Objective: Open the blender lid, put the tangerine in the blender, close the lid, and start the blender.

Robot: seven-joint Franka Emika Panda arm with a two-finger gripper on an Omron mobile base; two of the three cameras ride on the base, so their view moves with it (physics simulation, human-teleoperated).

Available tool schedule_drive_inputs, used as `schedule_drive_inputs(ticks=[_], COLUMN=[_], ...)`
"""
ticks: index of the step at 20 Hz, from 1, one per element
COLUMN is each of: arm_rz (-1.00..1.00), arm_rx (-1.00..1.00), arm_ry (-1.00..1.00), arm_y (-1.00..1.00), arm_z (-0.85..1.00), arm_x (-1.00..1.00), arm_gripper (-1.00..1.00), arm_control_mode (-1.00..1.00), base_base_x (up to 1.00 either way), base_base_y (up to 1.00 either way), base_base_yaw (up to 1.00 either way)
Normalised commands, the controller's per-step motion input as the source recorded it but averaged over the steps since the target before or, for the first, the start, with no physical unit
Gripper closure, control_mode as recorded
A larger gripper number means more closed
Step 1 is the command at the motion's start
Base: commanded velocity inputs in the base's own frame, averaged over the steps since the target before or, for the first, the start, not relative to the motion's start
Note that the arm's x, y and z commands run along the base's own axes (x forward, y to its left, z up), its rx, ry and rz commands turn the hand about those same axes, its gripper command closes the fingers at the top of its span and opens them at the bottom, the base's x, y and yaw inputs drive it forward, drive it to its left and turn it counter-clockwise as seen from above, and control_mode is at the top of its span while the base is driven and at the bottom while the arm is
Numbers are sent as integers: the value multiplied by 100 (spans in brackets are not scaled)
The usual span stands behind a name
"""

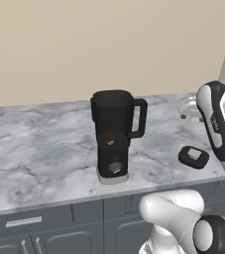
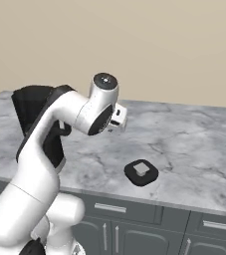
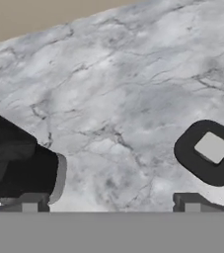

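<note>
The black blender (image 1: 114, 134) stands mid-counter with its jar uncovered; its base lies at the left of the hand view (image 3: 19, 168), and the arm partly hides it in the right base view (image 2: 32, 107). A small orange spot, the tangerine (image 1: 110, 142), shows low in the jar. The blender lid (image 1: 194, 157) (image 2: 141, 172) (image 3: 209, 150) lies flat on the counter, right of the blender, grey cap up. My gripper (image 3: 111, 202) (image 1: 189, 109) hovers above the counter between blender and lid, open, with nothing between its fingers.
The grey marble counter (image 1: 44, 149) runs wide to the left and ends at a front edge above dark drawers (image 1: 25, 222). A beige wall (image 1: 109, 44) backs it. My own arm (image 2: 59, 129) blocks much of the blender from the right.
</note>
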Motion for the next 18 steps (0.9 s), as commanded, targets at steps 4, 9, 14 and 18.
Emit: schedule_drive_inputs(ticks=[4,9,14,18], arm_rz=[-18,-15,-18,-19], arm_rx=[1,0,0,0], arm_ry=[24,20,24,24], arm_y=[-97,-75,-18,0], arm_z=[-87,-88,-76,-45], arm_x=[4,3,14,31], arm_gripper=[-100,-100,-100,-100], arm_control_mode=[-100,-100,-100,-100], base_base_x=[0,0,0,0], base_base_y=[0,0,0,0], base_base_yaw=[0,0,0,0])
